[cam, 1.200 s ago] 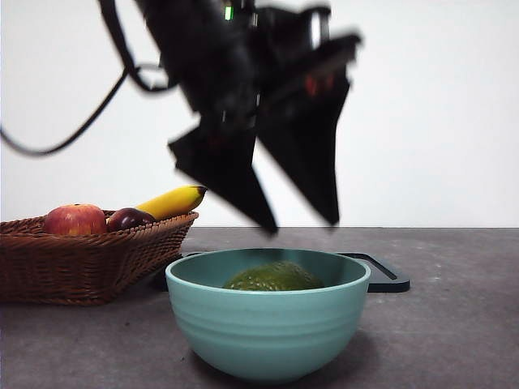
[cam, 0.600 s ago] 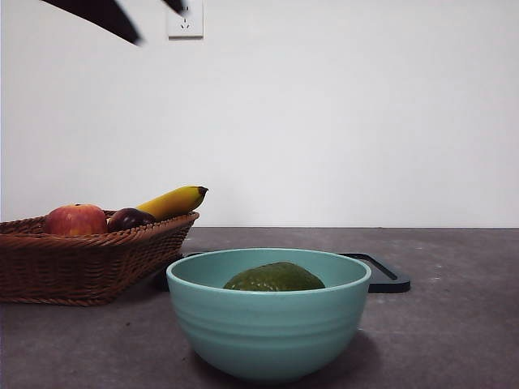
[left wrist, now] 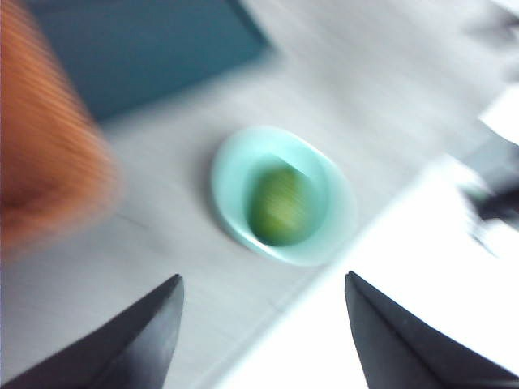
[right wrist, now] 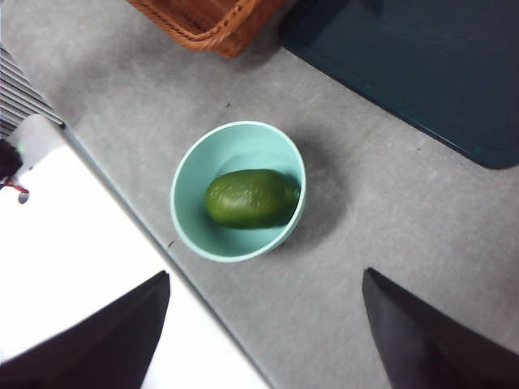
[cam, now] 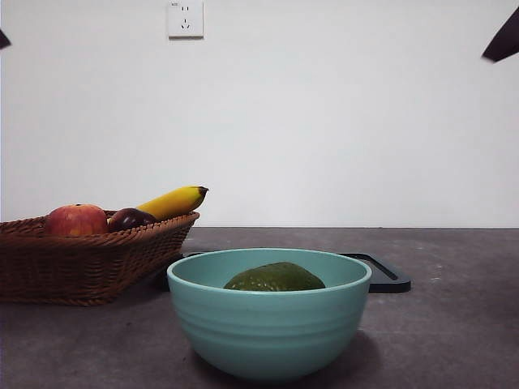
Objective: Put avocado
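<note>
The avocado is lying on its side inside a pale teal bowl, which is sitting on the grey bench close to its front edge; in the right wrist view the avocado is resting against the bowl's inner wall, with bare bowl floor showing beside it. Both arms are hanging high above the bench, well apart from the bowl. The left gripper is showing its two black jaws spread wide with nothing between them, the picture being blurred, and the right gripper is likewise holding its jaws wide apart and empty. A wicker basket is standing toward the bench's left edge, carrying a red apple, a dark plum and a banana. A dark flat tray is lying behind the bowl, toward the bench's back edge. A wall socket is sitting high on the white wall
</note>
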Tool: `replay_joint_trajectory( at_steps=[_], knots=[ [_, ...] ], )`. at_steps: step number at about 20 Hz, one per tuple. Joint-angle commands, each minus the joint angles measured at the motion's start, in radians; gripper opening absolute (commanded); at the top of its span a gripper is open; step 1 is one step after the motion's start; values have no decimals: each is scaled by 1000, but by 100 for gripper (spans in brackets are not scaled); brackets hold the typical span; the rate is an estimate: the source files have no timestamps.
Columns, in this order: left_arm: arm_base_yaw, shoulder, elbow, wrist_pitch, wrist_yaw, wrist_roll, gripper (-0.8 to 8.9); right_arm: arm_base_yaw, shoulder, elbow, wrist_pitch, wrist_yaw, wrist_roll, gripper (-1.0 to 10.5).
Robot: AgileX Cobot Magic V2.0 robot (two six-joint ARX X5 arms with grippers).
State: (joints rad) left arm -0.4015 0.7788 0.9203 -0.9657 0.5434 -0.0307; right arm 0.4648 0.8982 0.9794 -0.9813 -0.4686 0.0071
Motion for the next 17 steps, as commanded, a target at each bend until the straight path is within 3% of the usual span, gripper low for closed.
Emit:
replay_joint_trajectory(
  at_steps=[1, 8, 17],
  knots=[
    [-6, -9, 7, -51, 111, 71, 310, 12, 74, 17, 34, -3, 8, 380],
    [-6, -41, 7, -66, 120, 76, 310, 84, 304, 17, 153, 9, 8, 379],
    [-6, -41, 7, -63, 120, 76, 310, 190, 586, 17, 366, 150, 8, 377]
  ],
)
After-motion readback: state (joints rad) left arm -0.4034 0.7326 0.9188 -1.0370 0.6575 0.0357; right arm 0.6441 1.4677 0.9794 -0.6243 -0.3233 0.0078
